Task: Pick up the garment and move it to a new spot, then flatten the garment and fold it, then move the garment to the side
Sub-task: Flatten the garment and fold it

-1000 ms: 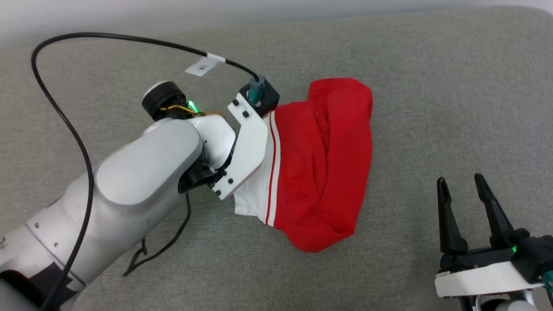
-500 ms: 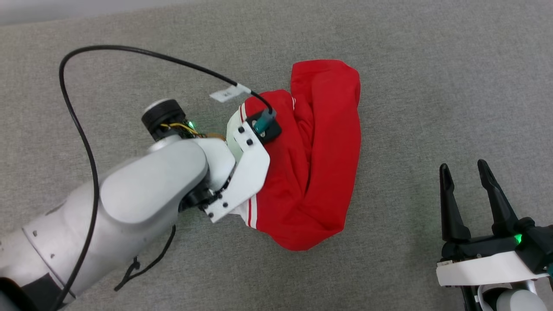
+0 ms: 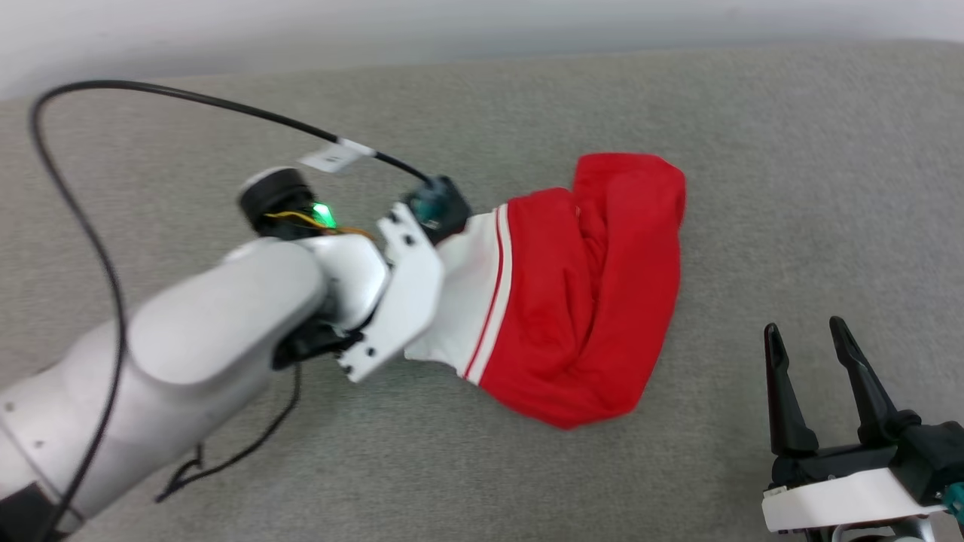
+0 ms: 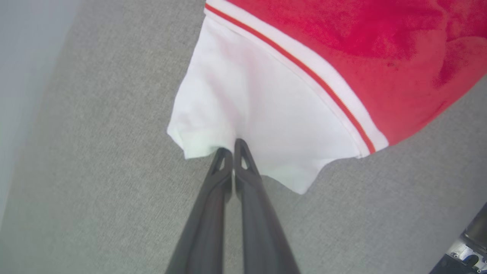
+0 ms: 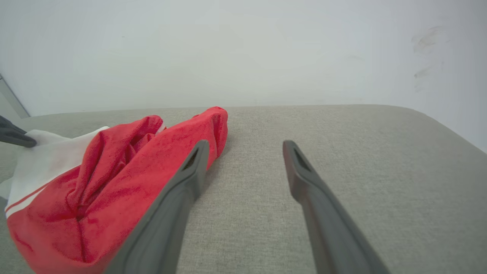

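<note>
The garment lies bunched on the grey cushion, red body to the right and a white sleeve with red stripes on its left side. In the left wrist view my left gripper is shut on the edge of that white sleeve, fingertips pinching the fabric. The head view hides those fingers under the white wrist bracket. My right gripper stands open at the lower right, apart from the garment, nothing between its fingers. The lettering is hidden.
A grey upholstered surface stretches around the garment, with a pale wall behind its far edge. A black cable loops above my left arm. Open cushion lies to the right of the garment.
My left gripper has closed on the white sleeve. The sleeve is drawn out to the left again, and the head camera has shifted between frames. The right gripper stays open.
</note>
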Available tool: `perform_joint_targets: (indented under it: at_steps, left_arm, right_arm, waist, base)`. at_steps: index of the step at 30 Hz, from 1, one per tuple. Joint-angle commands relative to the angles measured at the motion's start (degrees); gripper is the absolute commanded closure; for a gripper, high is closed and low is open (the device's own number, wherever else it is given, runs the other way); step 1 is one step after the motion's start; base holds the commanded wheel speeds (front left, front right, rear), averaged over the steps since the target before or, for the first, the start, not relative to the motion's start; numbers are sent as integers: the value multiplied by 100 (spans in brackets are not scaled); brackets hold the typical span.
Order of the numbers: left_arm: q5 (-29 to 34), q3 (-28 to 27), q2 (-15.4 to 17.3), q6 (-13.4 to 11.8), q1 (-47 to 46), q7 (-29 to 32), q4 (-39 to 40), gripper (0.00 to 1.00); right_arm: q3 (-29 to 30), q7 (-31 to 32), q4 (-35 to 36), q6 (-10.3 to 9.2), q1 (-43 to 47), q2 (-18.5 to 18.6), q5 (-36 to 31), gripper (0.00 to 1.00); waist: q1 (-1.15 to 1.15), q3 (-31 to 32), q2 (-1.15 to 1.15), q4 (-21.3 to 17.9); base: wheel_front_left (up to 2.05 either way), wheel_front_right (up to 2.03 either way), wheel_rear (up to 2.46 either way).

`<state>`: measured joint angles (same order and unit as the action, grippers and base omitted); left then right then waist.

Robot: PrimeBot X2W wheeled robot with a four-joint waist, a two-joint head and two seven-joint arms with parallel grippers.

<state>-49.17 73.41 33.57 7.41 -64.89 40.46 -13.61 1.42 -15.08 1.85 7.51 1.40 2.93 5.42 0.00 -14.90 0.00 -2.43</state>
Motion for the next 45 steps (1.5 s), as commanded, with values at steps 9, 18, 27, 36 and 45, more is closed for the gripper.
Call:
perform_joint_targets:
  at_steps: [9, 18, 27, 36, 45]
  left_arm:
    - [-482, -159, 1183, -197, 745, -494, -452, 100]
    - [-1079, -133, 1530, -521, 1932, -780, -726, 100]
    - [-546, -590, 1529, -992, 2057, -2787, -567, 0]
    - [-102, -1220, 1531, -2232, 2436, -4807, 104, 0]
    - [272, -2116, 1118, -3632, 3325, -5567, 832, 0]
  right_arm:
    - [23, -13, 58, -4, 163, -10, -79, 0]
    - [-6, -13, 6, -4, 153, -10, -98, 0]
    - [274, -13, 33, -4, -109, -9, -278, 0]
    - [494, -13, 372, -4, -1023, 105, -1070, 0]
    - [-516, 23, -510, -5, -2652, 1511, -636, 0]
  waist:
    - [0, 339, 0, 451]
    - [0, 249, 0, 380]
    - [0, 641, 0, 344]
    - [0, 821, 0, 539]
    - [0, 757, 0, 824]
  base:
    - [0, 0, 0]
    - [0, 0, 0]
    - [0, 0, 0]
    - [0, 0, 0]
    - [0, 0, 0]
